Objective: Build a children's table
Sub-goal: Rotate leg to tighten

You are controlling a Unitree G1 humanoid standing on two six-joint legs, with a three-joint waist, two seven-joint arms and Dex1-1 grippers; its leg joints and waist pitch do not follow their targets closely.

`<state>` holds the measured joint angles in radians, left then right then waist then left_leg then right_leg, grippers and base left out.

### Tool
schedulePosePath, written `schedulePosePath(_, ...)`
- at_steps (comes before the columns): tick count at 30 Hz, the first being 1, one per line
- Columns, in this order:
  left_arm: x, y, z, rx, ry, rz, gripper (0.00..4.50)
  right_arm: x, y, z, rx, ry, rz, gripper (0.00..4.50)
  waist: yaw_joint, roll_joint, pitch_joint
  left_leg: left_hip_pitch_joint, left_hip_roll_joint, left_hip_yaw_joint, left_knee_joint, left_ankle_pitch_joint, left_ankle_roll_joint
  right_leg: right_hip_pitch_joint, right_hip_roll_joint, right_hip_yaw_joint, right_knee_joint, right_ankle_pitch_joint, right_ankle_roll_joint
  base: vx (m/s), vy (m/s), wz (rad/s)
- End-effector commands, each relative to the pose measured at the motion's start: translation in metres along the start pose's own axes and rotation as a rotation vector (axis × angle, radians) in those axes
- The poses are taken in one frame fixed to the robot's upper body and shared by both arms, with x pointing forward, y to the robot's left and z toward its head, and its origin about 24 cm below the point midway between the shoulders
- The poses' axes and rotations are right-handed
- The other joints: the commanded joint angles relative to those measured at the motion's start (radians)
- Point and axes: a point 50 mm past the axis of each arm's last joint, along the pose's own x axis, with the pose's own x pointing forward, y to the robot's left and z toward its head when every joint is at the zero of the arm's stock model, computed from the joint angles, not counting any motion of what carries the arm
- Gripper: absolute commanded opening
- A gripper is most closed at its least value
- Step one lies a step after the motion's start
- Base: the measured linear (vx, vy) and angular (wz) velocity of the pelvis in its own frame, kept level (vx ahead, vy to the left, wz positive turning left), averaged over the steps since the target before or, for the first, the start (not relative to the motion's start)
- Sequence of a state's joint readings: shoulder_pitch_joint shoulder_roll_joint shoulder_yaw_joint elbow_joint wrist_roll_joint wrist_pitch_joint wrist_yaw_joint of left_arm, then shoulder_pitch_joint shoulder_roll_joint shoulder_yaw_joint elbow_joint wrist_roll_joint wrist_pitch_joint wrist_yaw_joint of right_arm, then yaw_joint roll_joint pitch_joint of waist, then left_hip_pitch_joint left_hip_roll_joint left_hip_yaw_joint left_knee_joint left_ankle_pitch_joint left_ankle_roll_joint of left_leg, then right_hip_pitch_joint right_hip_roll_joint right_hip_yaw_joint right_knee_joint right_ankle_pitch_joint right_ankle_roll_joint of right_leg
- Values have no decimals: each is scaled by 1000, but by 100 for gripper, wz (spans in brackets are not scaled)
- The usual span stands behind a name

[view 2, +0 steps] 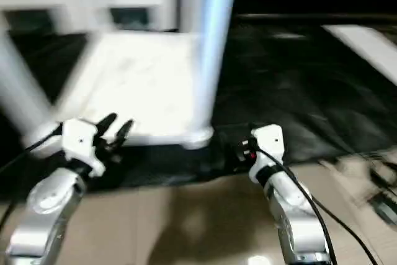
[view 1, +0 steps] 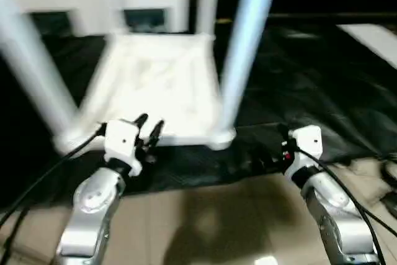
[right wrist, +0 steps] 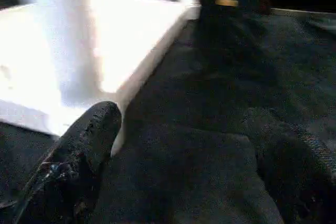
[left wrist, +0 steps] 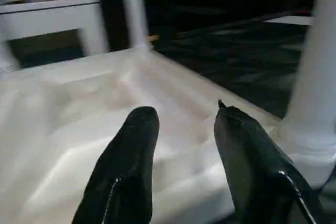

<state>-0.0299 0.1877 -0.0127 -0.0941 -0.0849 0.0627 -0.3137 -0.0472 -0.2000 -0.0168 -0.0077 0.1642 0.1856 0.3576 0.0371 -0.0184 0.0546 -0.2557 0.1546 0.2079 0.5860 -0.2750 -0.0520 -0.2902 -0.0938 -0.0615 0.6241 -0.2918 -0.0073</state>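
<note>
Table: you see the children's table (view 1: 158,94) lying upside down on a black sheet (view 1: 298,85), its white rimmed top flat on the sheet.
Legs: legs stand upright in the corner sockets; you can count the near right leg (view 1: 245,48), the near left leg (view 1: 34,72) and two far ones (view 1: 208,1).
Left gripper: your left gripper (view 1: 149,130) is at the near edge of the table top, between the two near legs. Its black fingers (left wrist: 128,166) are about half apart and they hold nothing; the underside of the top shows beyond them.
Right gripper: your right gripper (right wrist: 178,171) is low over the black sheet, beside the near right corner of the table. Its fingers (right wrist: 86,145) are spread wide and hold nothing.
Surroundings: a white cabinet (view 1: 105,1) stands behind the table. The floor (view 1: 211,221) under your forearms is beige.
</note>
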Motion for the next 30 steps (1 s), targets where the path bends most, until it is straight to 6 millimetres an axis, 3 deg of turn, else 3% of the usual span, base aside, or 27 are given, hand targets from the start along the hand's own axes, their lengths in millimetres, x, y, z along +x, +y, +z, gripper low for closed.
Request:
schedulePosePath(1,1,-7,-2,-19,6,-22,205,-2,-4,4,-23,-2,-4,419,22,-5,-65,-98,-6,-32,-41,-327,68,113,-82,83,-127,-153,-74,122,-17,-38)
schedulePosePath(2,1,-7,-2,-20,6,-21,205,-2,-5,5,-29,0,-1,419,42,-19,-68,-161,-8,-66,82,-129,141,161,-185,158,-168,-242,-139,174,-1,-6)
schedulePosePath(3,1,-8,-2,-19,7,-21,205,-2,-5,5,-33,1,0,419,50,-11,-77,-193,1,-87,116,-65,153,177,-198,169,-165,-209,-179,174,-1,-6)
schedulePosePath(4,1,-8,-2,-19,7,-21,205,-2,-5,5,-33,1,1,419,44,1,-71,-217,19,-103,87,78,153,151,-133,90,-151,-81,-228,191,2,-4)
schedulePosePath(5,0,-7,-3,-19,10,-15,205,-1,-5,5,-40,7,14,419,38,12,-70,-204,24,-99,35,144,170,137,-83,40,-143,-73,-211,207,19,2)
schedulePosePath(6,0,-7,-3,-19,10,-15,205,-1,-5,5,-40,7,14,419,29,35,-69,-182,24,-94,-12,216,183,126,-26,-10,-134,-78,-176,207,19,2)
schedulePosePath(7,-1,-7,-3,-19,11,-11,205,-1,-5,5,-46,12,27,419,-2,78,-49,-73,54,-150,-65,78,235,46,67,-63,-67,-136,-96,241,41,-6)
schedulePosePath(8,-2,-6,-3,-18,14,-5,205,-1,-3,4,-55,17,49,419,-38,66,-83,56,143,-259,-64,5,437,-66,63,-44,69,-187,-17,254,9,-4)
schedulePosePath(9,-2,-6,-3,-18,14,-5,205,-1,-3,4,-55,17,49,419,-30,62,-88,73,164,-274,-48,24,491,-99,40,-21,99,-179,6,254,9,-4)
schedulePosePath(10,-3,-6,-3,-19,15,-2,205,-1,-2,4,-60,19,61,419,-26,59,-76,56,156,-259,-39,108,538,-135,26,-5,130,-132,64,221,-8,3)
schedulePosePath(11,-5,-6,-4,-20,19,4,205,-1,-1,3,-71,23,81,419,-29,35,-77,43,150,-239,-54,157,547,-157,17,6,148,-56,104,182,-4,-9)
schedulePosePath(12,-5,-6,-4,-20,19,4,205,-1,0,3,-71,23,81,419,-24,30,-68,26,140,-216,-67,154,535,-160,16,10,147,-14,103,182,-4,-9)
schedulePosePath(13,-8,-6,-5,-36,11,13,205,-1,0,3,-75,29,88,419,-9,-15,-44,-25,75,-117,-80,11,433,-134,-4,46,29,167,11,169,-55,-5)
schedulePosePath(14,-8,-6,-5,-36,11,13,205,-1,0,3,-75,29,88,419,14,-55,-38,-88,-34,-64,-10,-135,334,-62,-64,142,-93,13,9,145,-119,6)
schedulePosePath(15,-9,-5,-4,-38,5,21,205,-2,0,3,-72,31,92,419,14,-55,-38,-88,-34,-64,-10,-135,334,-62,-64,142,-93,13,9,145,-119,6)
schedulePosePath(16,-10,-4,-5,-34,9,26,205,-1,1,2,-70,34,102,419,40,-77,-75,-113,-62,-105,112,-58,228,27,-146,215,-108,-106,-45,164,-104,1)
schedulePosePath(17,-11,-2,-6,-26,17,30,205,-1,3,3,-71,34,129,419,43,-75,-74,-145,-51,-131,95,131,139,46,-126,180,-57,263,-76,166,-75,-5)
schedulePosePath(18,-11,-1,-6,-25,18,30,205,-1,4,3,-74,32,142,419,41,-62,-72,-144,-43,-137,83,200,93,41,-115,160,-33,500,-91,166,-75,-5)
schedulePosePath(19,-11,0,-6,-25,14,27,205,-1,4,3,-74,34,151,419,41,-49,-65,-127,-39,-129,28,317,37,9,-61,106,-9,893,-79,53,-63,1)
schedulePosePath(20,-12,0,-5,-26,8,24,205,-1,5,3,-73,37,161,419,36,-21,-73,-123,-23,-120,-11,407,25,-5,-6,72,9,1030,-61,0,0,0)
schedulePosePath(21,-12,1,-5,-32,8,18,205,-1,6,3,-71,38,175,419,34,-13,-74,-122,-3,-123,-14,388,38,-12,4,68,8,986,-55,0,0,0)
schedulePosePath(23,-15,2,-6,-47,19,2,205,-2,7,3,-77,45,212,419,33,-3,-73,-98,57,-131,-20,241,15,-23,-16,73,-14,632,-132,0,0,0)
schedulePosePath(24,-15,2,-6,-44,18,0,205,-2,7,3,-80,50,216,419,33,-5,-68,-95,64,-127,-25,189,15,-29,-20,74,-23,545,-158,0,0,0)
schedulePosePath(26,-16,3,-5,-38,13,0,205,-2,8,2,-85,54,215,419,31,-6,-47,-89,77,-110,-51,-61,20,-34,-40,76,-54,176,-232,0,0,0)
schedulePosePath(28,-17,3,-3,-8,0,6,205,-1,9,2,-110,51,221,419,32,-8,-31,-83,81,-95,-65,-222,9,-41,-51,82,-83,-134,-216,-25,11,3)
schedulePosePath(29,-17,4,-2,-3,-2,7,205,-1,10,2,-113,51,222,419,32,-8,-31,-83,81,-95,-65,-222,9,-41,-51,82,-83,-134,-216,-60,8,9)
schedulePosePath(30,-17,4,-1,12,-7,11,205,0,12,0,-128,55,222,419,39,2,-27,-117,74,-127,-86,-258,50,-24,-62,40,-84,-252,-188,-60,8,9)
